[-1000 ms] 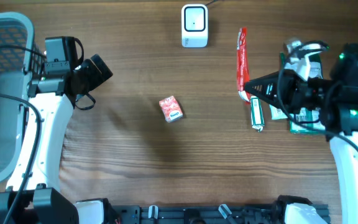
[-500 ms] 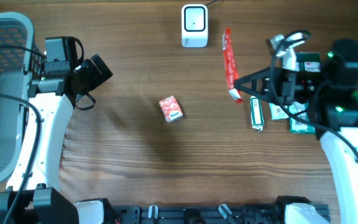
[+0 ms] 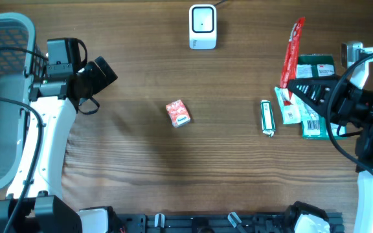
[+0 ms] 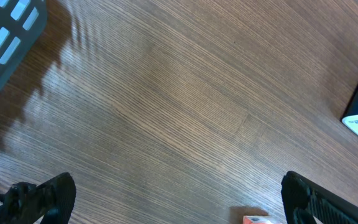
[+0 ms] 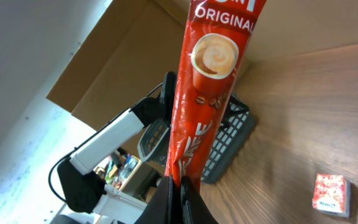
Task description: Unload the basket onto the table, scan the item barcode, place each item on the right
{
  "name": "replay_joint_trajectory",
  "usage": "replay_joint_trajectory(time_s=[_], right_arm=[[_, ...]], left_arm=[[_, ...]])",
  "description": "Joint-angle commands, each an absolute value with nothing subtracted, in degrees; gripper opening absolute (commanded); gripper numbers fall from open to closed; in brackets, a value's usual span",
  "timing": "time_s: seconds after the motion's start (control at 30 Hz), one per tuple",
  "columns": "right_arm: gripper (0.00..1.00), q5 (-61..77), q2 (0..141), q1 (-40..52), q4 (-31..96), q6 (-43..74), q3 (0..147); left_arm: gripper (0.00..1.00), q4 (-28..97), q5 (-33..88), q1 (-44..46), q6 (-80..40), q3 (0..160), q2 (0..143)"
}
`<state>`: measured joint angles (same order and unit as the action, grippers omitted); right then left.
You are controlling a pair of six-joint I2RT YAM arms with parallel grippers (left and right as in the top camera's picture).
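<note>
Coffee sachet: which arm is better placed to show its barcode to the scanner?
Right. The right fingers are shut on the red coffee sachet, so that arm needs only to carry it to the white scanner. The left fingers are open and empty, beside the basket.

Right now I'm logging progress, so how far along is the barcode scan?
Done: the right pincer is shut on the sachet and holds it off the wood. In hand: the sachet hangs at the far right, near the green boxes, well away from the scanner. Left: bring its barcode before the scanner; nothing shows a scan yet. The left pincer is open and empty.
</note>
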<state>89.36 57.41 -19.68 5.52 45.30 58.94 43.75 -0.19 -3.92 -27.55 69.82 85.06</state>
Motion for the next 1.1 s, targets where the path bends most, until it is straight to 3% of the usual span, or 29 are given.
replay_joint_trajectory(time_s=[0.0,0.37,0.77,0.93,1.07], right_arm=[[0.04,92.9,57.4,-17.9,8.0,38.0,58.2],[0.04,89.2,64.1,-11.0,14.2,23.9,47.5],[0.04,50.7,75.5,10.0,14.1,18.5,42.0],[0.04,44.7,77.4,14.9,15.2,20.6,47.3],[0.04,44.7,80.8,15.0,28.6,18.0,62.0]], left_arm=[[1.00,43.8,-0.8,-4.1,-27.5,70.3,84.5],[1.00,43.8,-0.8,-4.1,-27.5,70.3,84.5],[1.00,43.8,-0.8,-4.1,-27.5,70.3,84.5],[1.00,43.8,-0.8,-4.1,-27.5,70.3,84.5],[1.00,43.8,-0.8,-4.1,-27.5,70.3,84.5]])
